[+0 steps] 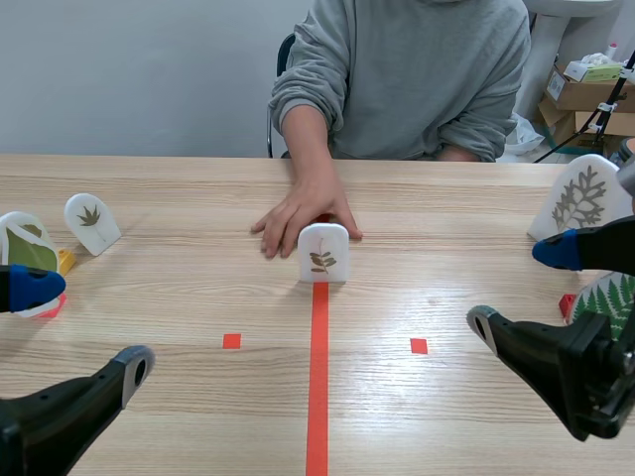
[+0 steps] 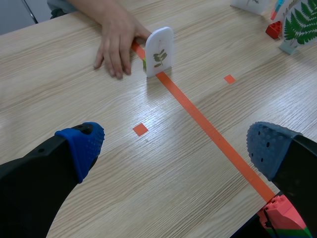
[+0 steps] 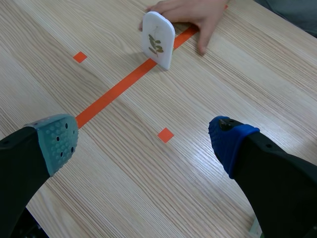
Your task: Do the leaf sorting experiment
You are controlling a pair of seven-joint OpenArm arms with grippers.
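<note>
**Sprig card on the centre line, waiting to be sorted**

A white arched leaf card (image 1: 322, 253) bearing a brown sprig stands upright on the orange-red tape line, mid-table. A person's hand (image 1: 303, 213) lies flat just behind it, touching it or nearly so. The left gripper (image 1: 84, 327) and the right gripper (image 1: 521, 288) hover on the near side, apart from the card, each with fingers spread wide and nothing between them. Other cards stand at the sides: a palm-like leaf card (image 1: 91, 220) and a green leaf card (image 1: 25, 246) on the left, a pale branching-leaf card (image 1: 583, 196) and a fern card (image 1: 607, 302) on the right. The step in hand looks like classifying the sprig. Next, one arm should reach in once the hand clears, close on the card's edges and carry it to the matching group.
</note>
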